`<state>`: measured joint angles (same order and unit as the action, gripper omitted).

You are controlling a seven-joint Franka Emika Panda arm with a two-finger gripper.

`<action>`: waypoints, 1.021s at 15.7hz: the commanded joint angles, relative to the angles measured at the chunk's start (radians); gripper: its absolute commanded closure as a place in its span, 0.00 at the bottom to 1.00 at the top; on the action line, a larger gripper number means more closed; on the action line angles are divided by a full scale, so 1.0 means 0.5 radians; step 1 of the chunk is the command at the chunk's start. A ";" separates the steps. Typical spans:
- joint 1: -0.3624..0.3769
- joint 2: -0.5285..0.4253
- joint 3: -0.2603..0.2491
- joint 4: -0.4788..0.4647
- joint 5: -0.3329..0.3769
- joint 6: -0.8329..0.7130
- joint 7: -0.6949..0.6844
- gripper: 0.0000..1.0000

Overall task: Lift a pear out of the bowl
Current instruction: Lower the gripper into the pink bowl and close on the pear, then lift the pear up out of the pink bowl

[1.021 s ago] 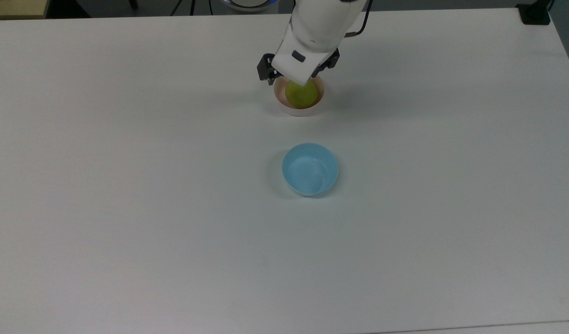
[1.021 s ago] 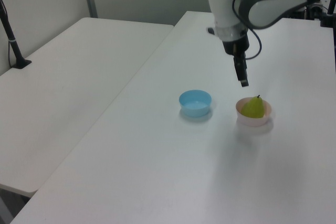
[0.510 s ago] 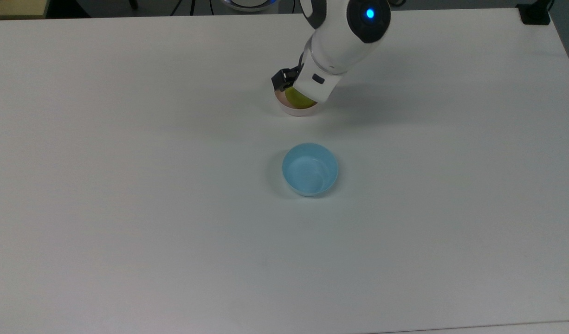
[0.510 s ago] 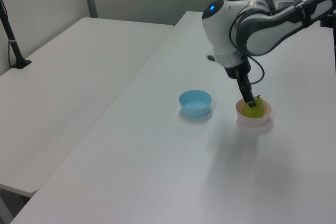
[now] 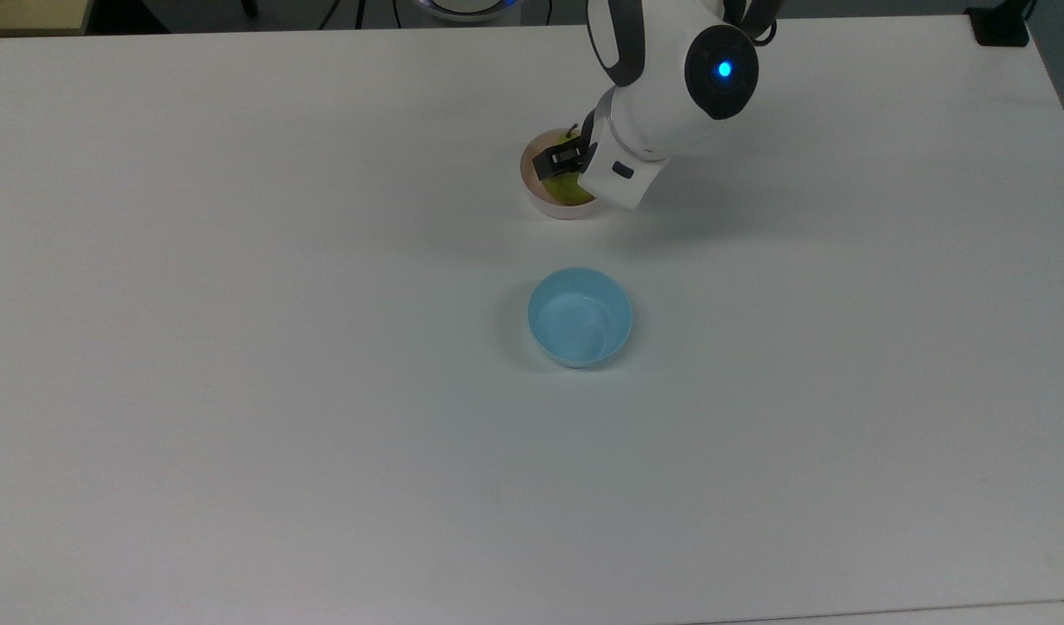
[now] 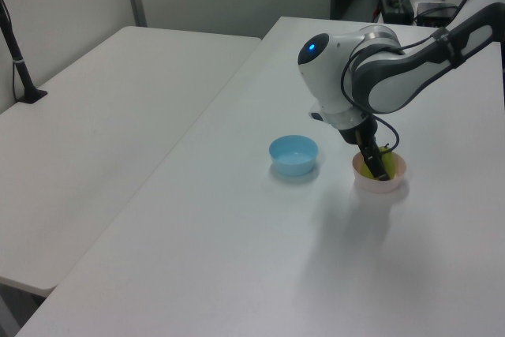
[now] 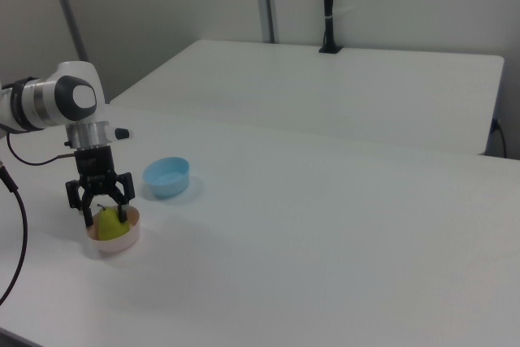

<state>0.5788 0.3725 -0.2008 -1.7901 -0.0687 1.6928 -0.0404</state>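
My fingers (image 7: 104, 215) down in the bowl (image 7: 114, 240), spread apart either side of the pear (image 7: 111, 224).

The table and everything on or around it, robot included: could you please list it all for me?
pear: one, yellow-green, sitting in the pink bowl.
pink bowl: one, pale pink, on the table, at the right view's lower left.
blue bowl: one, light blue, nothing in it, on the table apart from the pink bowl.
table: one, white, holding both bowls.
second table: one, white, beyond the first in the right view.
black pole: one, standing at the second table's far edge in the right view.
arm: one, white and grey, reaching down over the pink bowl.
gripper: one, black, open, fingers down in the pink bowl on either side of the pear.
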 commanded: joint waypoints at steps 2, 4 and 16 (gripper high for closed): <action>-0.010 -0.009 0.024 -0.068 -0.037 0.069 -0.027 0.40; -0.022 -0.018 0.030 -0.065 -0.037 0.063 -0.036 0.63; -0.530 -0.309 0.152 0.291 0.104 -0.272 -0.171 0.76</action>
<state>0.4738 0.2513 -0.1943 -1.6972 -0.0546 1.5910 -0.0868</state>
